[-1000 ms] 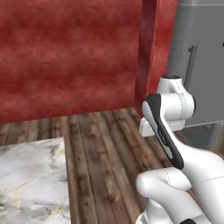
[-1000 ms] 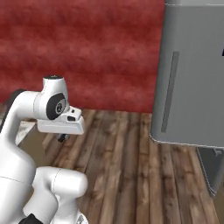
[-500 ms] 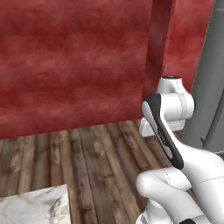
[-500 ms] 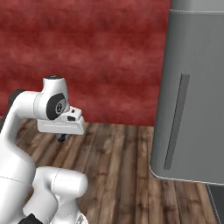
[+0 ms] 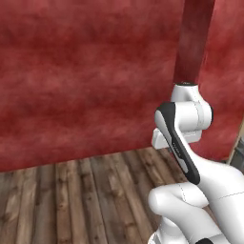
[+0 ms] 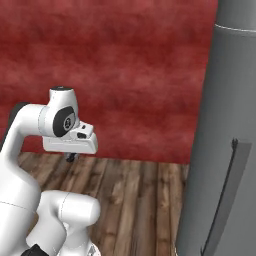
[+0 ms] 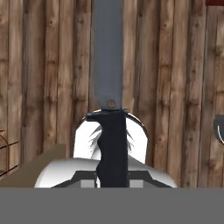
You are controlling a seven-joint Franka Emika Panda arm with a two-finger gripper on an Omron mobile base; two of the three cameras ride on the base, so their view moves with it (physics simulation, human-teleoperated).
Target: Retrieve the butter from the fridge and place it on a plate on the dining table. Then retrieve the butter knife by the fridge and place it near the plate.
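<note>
Driving forward with its base, the robot now sees the tall grey metal fridge (image 6: 220, 150) much bigger and closer on the right, and the marble desk has slid out of sight, so the cameras moved, not the things. In the hand view a slim knife with a grey blade and black handle (image 7: 109, 96) points straight away over the brown wooden floor (image 5: 71, 200), its handle low between the jaws, so I think the jaws are closed on this butter knife to carry it. From the right base view the gripper (image 6: 71, 157) pokes down under the white hand, well left of the fridge, but the knife is too small to see there.
</note>
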